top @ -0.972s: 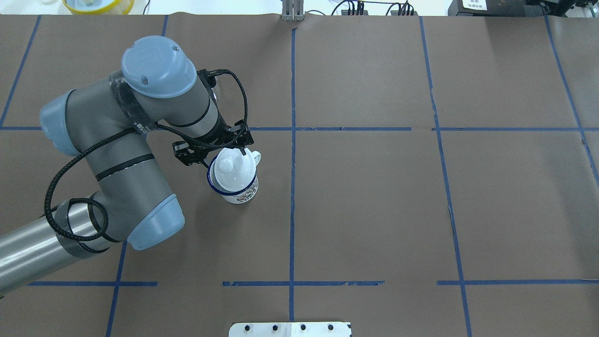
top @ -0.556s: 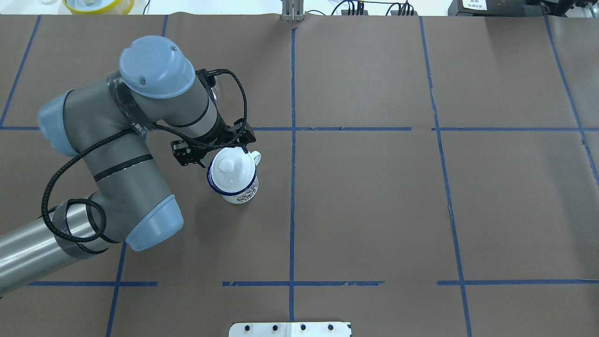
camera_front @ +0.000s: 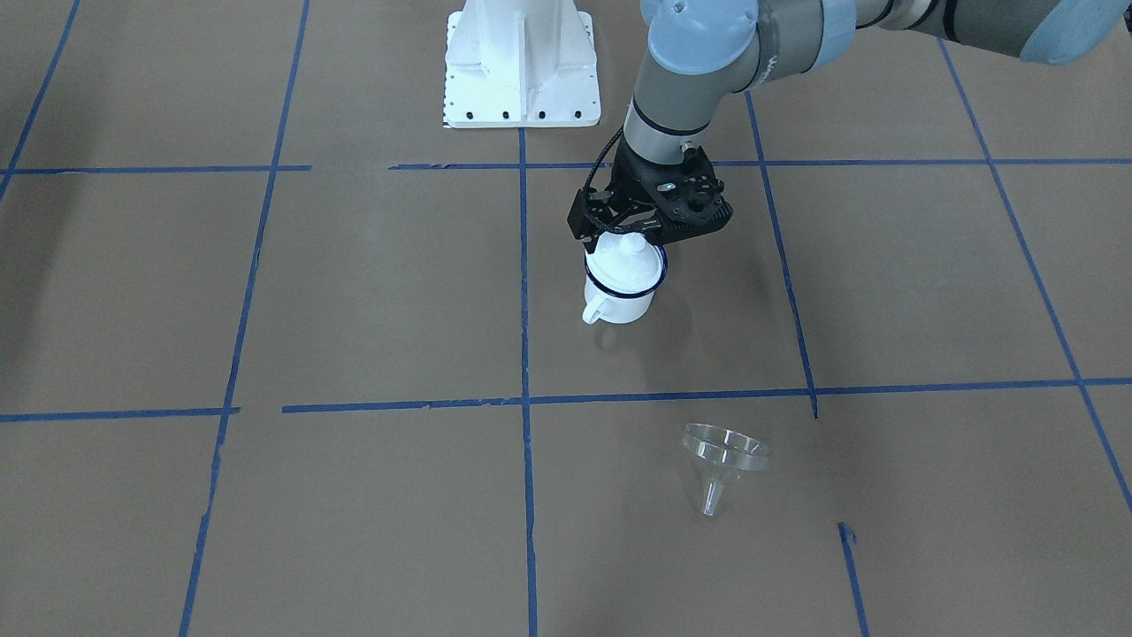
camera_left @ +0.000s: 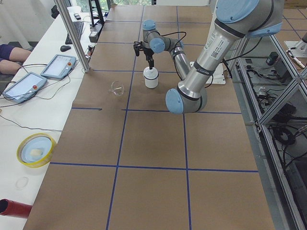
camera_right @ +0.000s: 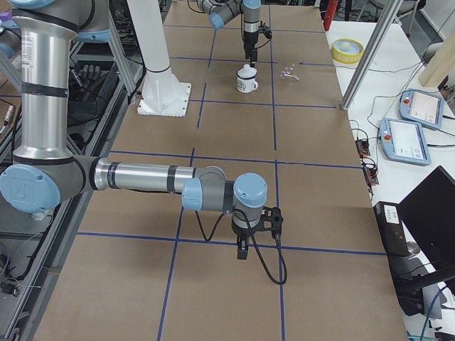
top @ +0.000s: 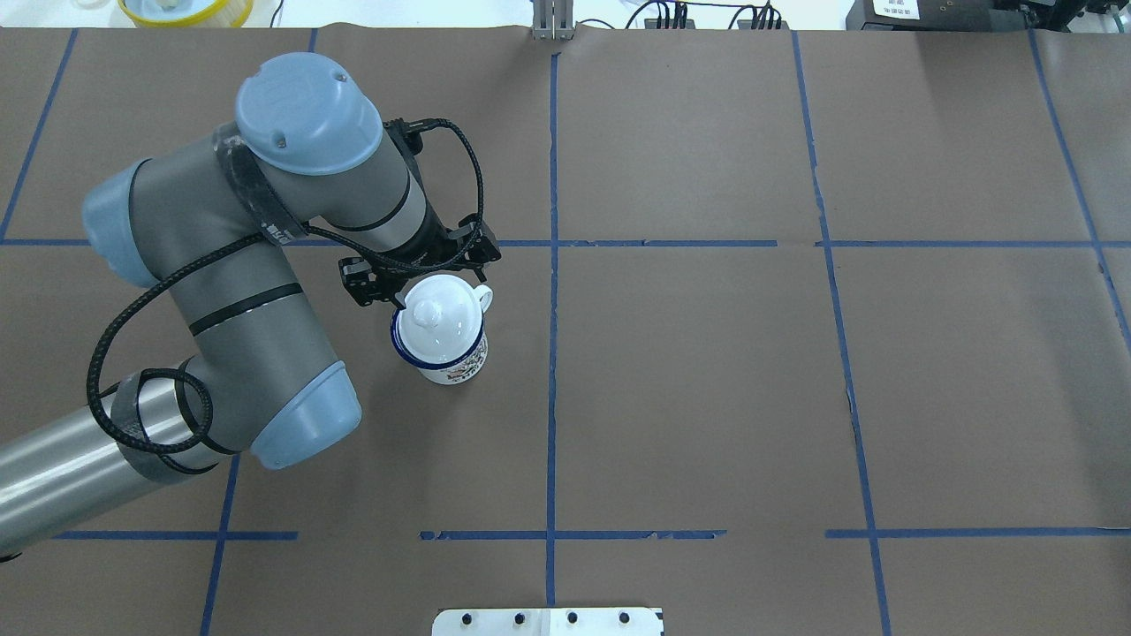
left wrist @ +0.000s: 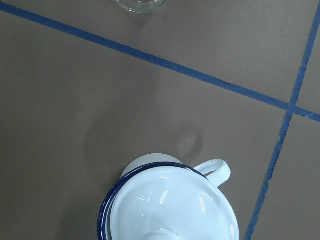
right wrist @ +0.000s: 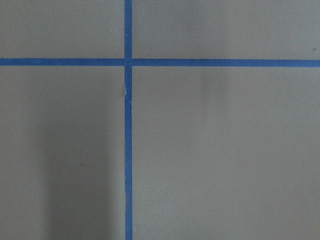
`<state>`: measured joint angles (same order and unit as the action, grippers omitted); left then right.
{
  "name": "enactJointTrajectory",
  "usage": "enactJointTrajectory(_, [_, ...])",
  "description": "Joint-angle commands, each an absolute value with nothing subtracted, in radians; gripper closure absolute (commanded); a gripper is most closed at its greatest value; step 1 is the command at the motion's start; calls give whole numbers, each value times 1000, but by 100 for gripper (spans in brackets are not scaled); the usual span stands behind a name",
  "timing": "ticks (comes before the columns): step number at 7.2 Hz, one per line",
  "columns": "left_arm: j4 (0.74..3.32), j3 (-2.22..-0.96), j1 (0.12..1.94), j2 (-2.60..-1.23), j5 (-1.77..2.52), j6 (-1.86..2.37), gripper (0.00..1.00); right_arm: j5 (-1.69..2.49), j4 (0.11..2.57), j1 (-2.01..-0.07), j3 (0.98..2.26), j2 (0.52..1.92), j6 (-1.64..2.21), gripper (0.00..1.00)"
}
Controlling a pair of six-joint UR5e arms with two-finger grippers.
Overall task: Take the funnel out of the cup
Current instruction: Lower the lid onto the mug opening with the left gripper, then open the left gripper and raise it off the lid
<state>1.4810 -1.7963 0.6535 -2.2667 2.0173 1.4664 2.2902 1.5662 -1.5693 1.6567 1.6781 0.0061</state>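
Cup (camera_front: pixel 619 296) was stood upright on the table (camera_front: pixel 265 292) in the front-facing view, handle toward the camera. It was capped by a white knobbed lid (camera_front: pixel 626 257) seated at the blue rim. No funnel was seen in it, so the removal was judged done.

Left gripper (camera_front: pixel 638 232) was held directly above the lid knob, pointing down. Its fingers seemed parted and nothing was gripped, though the tips were partly masked by black wrist hardware. That pose was judged to suit work on the lid, not on the funnel.

Further right and nearer the camera, the funnel (camera_front: pixel 721 456) was lying on its side on the table, spout toward the camera. It was found across a blue tape line from the cup, well apart from the fingers and touched by nothing. It was probably placed there to keep it clear of the cup.

Right gripper (camera_right: pixel 242 249) was parked over bare table, far from both. It was seen from the side view only, so open or closed could not be told.
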Motion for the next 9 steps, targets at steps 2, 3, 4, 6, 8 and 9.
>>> enactJointTrajectory(2, [1603, -1665, 653, -2330, 2016, 1516, 0, 2290, 1566, -1569, 1657, 1678, 6, 0])
enactJointTrajectory(3, [1638, -1619, 653, -2348, 2016, 1526, 0, 2290, 1566, -1569, 1657, 1678, 6, 0])
enactJointTrajectory(4, [1649, -1612, 653, -2350, 2002, 1528, 0, 2290, 1566, -1569, 1657, 1678, 6, 0])
enactJointTrajectory(6, [1664, -1602, 653, -2350, 2000, 1526, 0, 2290, 1566, -1569, 1657, 1678, 6, 0])
enactJointTrajectory(8, [1667, -1597, 653, -2349, 2000, 1528, 0, 2290, 1566, -1569, 1657, 1678, 6, 0])
enactJointTrajectory(9, [1666, -1598, 653, -2347, 2000, 1528, 0, 2290, 1566, -1569, 1657, 1678, 6, 0])
